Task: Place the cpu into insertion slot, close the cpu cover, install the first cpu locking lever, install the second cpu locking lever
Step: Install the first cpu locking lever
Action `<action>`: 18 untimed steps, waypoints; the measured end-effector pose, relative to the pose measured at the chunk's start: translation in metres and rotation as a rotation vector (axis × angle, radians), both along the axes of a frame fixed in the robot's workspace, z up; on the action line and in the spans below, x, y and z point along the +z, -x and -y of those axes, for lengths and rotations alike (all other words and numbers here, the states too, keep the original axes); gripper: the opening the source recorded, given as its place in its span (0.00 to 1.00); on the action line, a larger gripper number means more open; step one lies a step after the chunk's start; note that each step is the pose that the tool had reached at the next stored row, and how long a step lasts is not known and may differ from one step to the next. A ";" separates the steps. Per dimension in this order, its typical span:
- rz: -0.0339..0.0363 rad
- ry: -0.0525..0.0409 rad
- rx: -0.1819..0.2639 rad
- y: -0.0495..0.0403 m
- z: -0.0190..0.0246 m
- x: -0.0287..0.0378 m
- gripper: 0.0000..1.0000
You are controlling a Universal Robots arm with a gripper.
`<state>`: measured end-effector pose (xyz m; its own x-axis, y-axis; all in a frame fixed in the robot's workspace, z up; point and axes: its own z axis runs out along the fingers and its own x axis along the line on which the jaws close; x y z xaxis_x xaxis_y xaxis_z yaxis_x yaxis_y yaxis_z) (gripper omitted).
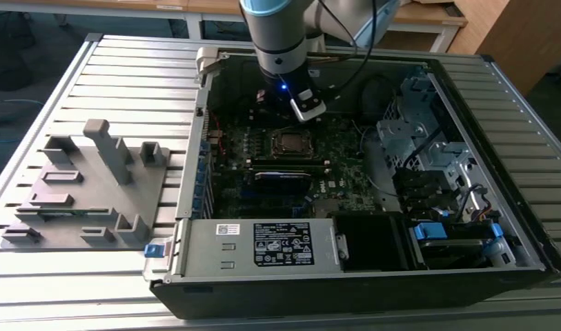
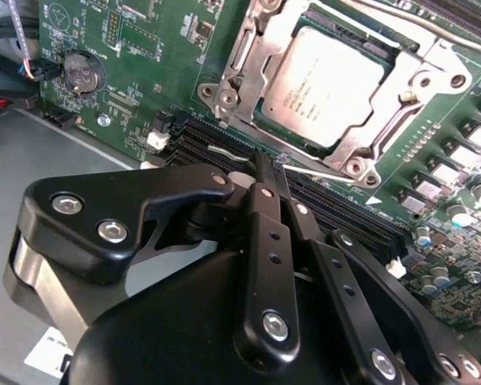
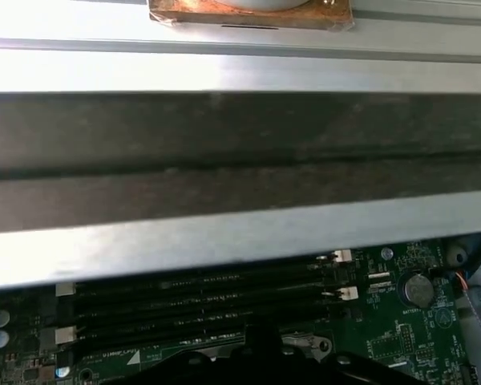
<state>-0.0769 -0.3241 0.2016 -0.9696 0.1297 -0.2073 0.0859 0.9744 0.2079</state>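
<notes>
The cpu (image 2: 321, 84) lies flat in the insertion slot (image 1: 274, 143) on the green motherboard, its silver top facing up. Around it the cpu cover (image 2: 242, 72) is folded down, framing the chip. A thin silver lever (image 2: 329, 173) runs along the socket edge beside the memory slots, and another rod (image 2: 385, 18) runs along the opposite side. My gripper (image 2: 271, 167) hangs just beside the socket, its black fingers (image 2: 260, 208) pressed together, with the tips right at the near lever. In the exterior view the gripper (image 1: 305, 114) hovers inside the case just behind the socket.
Black memory slots (image 2: 345, 216) (image 3: 200, 297) lie under the fingers. A coin battery (image 2: 82, 72) sits nearby. The case holds a power supply (image 1: 261, 245) in front and a drive cage (image 1: 418, 138) on the exterior view's right. A grey fixture (image 1: 87, 186) stands on the slatted table.
</notes>
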 end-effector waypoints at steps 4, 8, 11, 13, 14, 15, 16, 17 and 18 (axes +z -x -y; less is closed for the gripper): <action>0.0309 -0.0005 0.000 0.0022 0.0000 -0.0024 0.10; 0.0548 -0.0005 0.000 0.0030 0.0000 -0.0035 0.10; 0.0554 -0.0021 0.000 0.0046 0.0000 -0.0036 0.10; 0.0554 -0.0102 0.000 0.0066 0.0000 -0.0038 0.10; 0.0556 -0.0150 0.000 0.0077 0.0000 -0.0039 0.10; 0.0557 -0.0192 -0.001 0.0086 0.0000 -0.0041 0.10; 0.0559 -0.0237 -0.001 0.0096 0.0000 -0.0042 0.10; 0.0579 -0.0338 -0.001 0.0108 0.0000 -0.0053 0.10; 0.0594 -0.0341 -0.001 0.0108 0.0001 -0.0059 0.10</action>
